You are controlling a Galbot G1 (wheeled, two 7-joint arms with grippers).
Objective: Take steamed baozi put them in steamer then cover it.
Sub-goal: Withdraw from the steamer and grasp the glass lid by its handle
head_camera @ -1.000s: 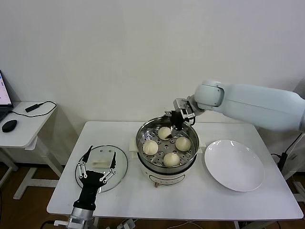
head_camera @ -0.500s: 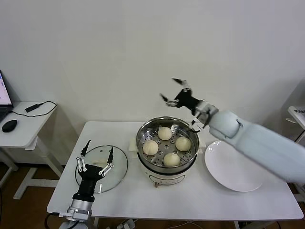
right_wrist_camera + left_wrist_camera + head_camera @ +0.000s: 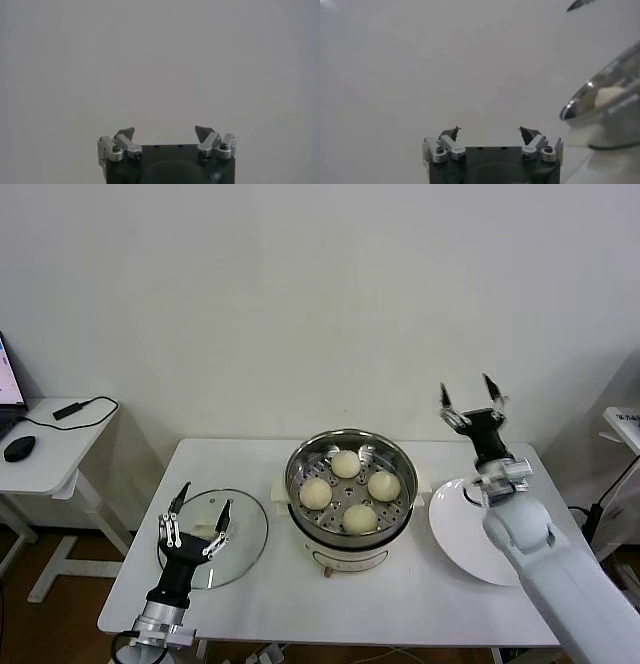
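1. Head view: four baozi (image 3: 347,490) sit in the uncovered steamer (image 3: 348,529); the cover (image 3: 248,525) lies beside it under the spread left gripper (image 3: 197,512); the right gripper (image 3: 470,396) is raised — fingers apart, empty.
2. Left wrist view: the left gripper's fingers (image 3: 451,133) stand apart; the steamer's rim is beyond them.
3. Right wrist view: splayed fingertips (image 3: 125,133) face the blank wall (image 3: 160,60).

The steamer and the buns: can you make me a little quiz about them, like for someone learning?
1. How many baozi sit in the steamer?
2. True or false: the glass lid is on top of the steamer.
3. Which is right? A) The right gripper holds a bun. B) The right gripper is open, empty, raised above the white plate. C) The right gripper rests inside the steamer.

Key:
1. Four.
2. False. It lies flat on the table to the robot's left of the steamer, with the open left gripper over it.
3. B.
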